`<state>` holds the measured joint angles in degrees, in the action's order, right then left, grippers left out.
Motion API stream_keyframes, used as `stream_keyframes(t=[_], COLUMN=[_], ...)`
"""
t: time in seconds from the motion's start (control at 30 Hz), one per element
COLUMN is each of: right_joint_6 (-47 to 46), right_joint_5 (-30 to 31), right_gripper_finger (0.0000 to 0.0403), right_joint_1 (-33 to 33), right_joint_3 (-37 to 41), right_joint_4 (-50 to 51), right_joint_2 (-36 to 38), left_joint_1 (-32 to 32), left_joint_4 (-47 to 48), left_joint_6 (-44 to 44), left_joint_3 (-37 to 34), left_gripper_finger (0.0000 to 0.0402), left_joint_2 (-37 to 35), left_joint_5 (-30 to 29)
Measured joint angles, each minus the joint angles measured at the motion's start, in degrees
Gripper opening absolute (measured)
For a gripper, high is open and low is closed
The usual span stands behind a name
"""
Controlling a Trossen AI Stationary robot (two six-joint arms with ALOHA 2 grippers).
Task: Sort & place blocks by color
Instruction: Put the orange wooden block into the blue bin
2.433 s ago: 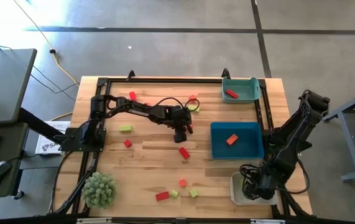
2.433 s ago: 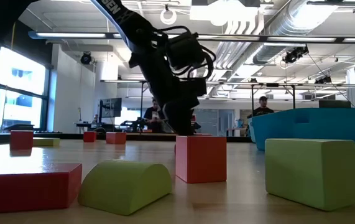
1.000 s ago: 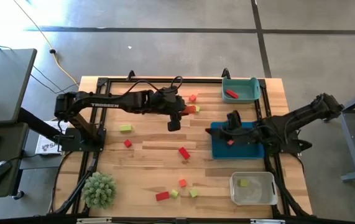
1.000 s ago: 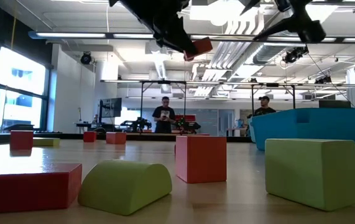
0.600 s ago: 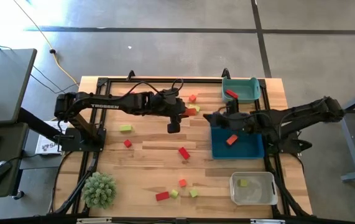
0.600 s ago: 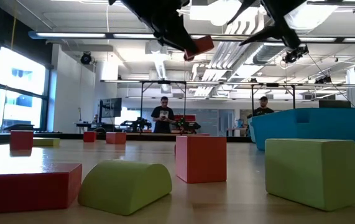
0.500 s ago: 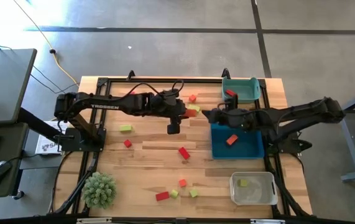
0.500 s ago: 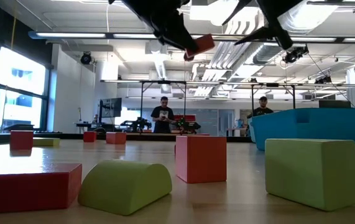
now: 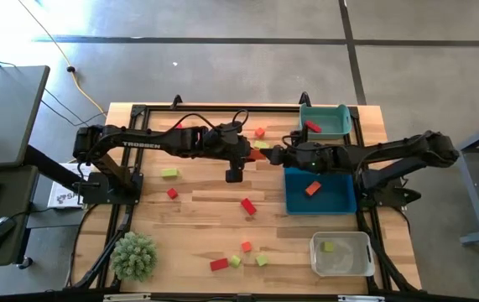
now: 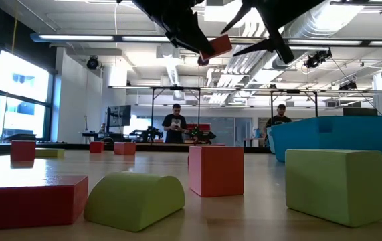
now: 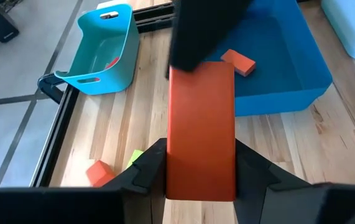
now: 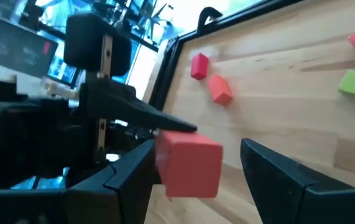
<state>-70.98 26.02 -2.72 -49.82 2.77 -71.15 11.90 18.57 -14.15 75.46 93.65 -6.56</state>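
Left claw: you are seeing it gripping a red bar block between its two fingers, lifted above the desk, just to the left of the blue bin.
Right claw: its fingers are standing wide apart on each side of the free end of the same red bar block; you cannot tell if they are touching it.
Blue bin: one orange-red block is lying inside it.
Teal bin: it is sitting just behind the blue bin and is holding one red block.
Clear bin: it is sitting in front of the blue bin, with one yellow-green block inside.
Other blocks: red, orange and yellow-green ones are lying scattered on the desk, left of the blue bin.
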Motion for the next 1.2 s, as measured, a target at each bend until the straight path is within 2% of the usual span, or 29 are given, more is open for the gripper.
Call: stream_keyframes(t=[0.3,0.57,0.87,1.2], right_joint_6=[-0.98,-1.26,-1.1,-0.74], right_joint_5=[-2.32,-2.26,-2.04,-0.61], right_gripper_finger=[0.0212,0.011,0.011,0.0109], right_joint_1=[0.11,0.13,0.13,0.13], right_joint_3=[0.0,0.0,0.0,0.04], right_joint_4=[-1.95,-3.08,-3.22,-0.22], right_joint_2=[-2.99,-3.11,-3.11,-3.26], left_joint_1=[0.0,0.02,0.09,0.08], left_joint_4=[-0.11,-0.21,-0.39,1.07], left_joint_6=[-0.02,-0.25,-2.54,-2.55], left_joint_3=[0.0,0.0,0.0,0.0], left_gripper_finger=[0.0109,0.0111,0.012,0.0202], left_joint_2=[0.02,0.11,0.11,0.04], left_joint_5=[-0.08,-0.59,-1.07,-1.36])
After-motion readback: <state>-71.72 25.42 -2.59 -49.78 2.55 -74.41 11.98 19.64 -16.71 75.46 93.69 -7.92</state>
